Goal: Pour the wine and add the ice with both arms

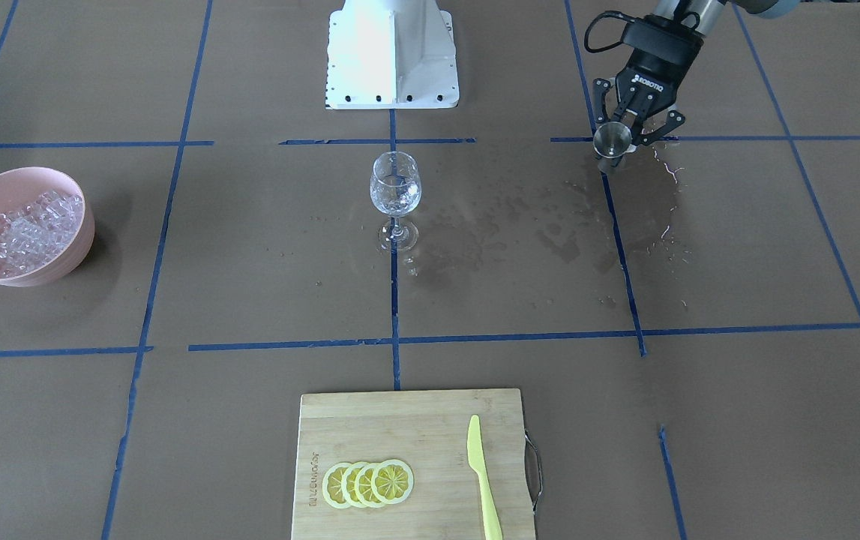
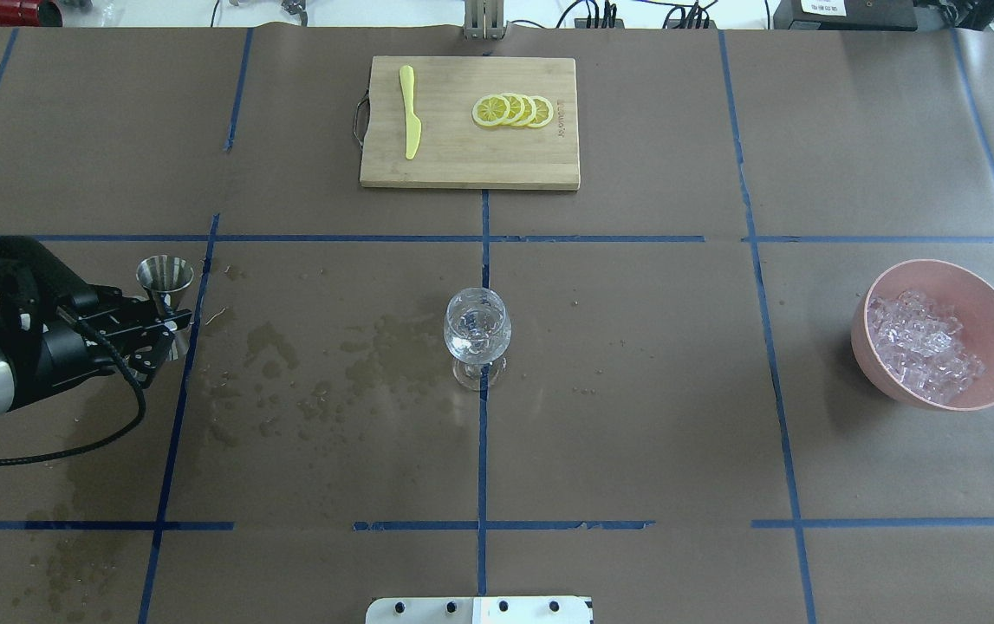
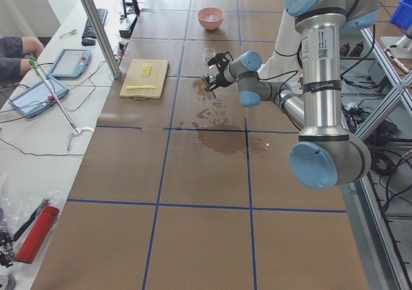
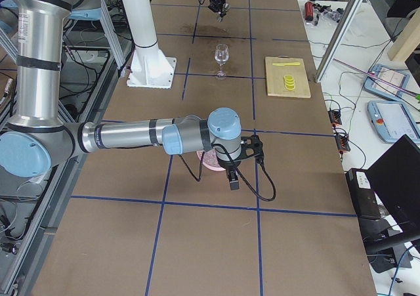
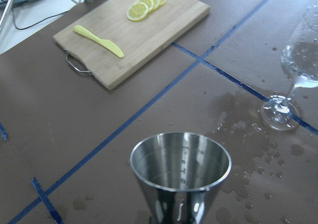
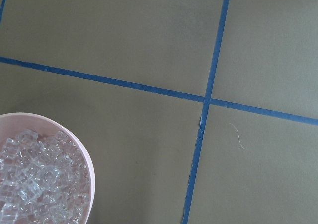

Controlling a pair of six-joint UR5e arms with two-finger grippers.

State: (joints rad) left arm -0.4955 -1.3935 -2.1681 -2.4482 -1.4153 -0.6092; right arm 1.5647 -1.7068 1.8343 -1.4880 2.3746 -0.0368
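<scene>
Left gripper [image 1: 628,133] is pinching the small steel cone-shaped jigger [image 1: 613,140], upright and looking empty in the wrist view, well apart from the clear stemmed wine glass [image 1: 395,186]. With wet splashes [image 1: 519,225] on the brown paper between them, I'd call the pour done. Ice is next: the heap of small clear ice cubes [image 2: 921,340] sits in the pink round bowl [image 2: 862,336], and the right gripper [image 4: 233,178] hovers beside it, needing to dip into the bowl. Its fingers show only small in the side view, so spread or closed, I cannot tell. The glass's fill is hard to read.
</scene>
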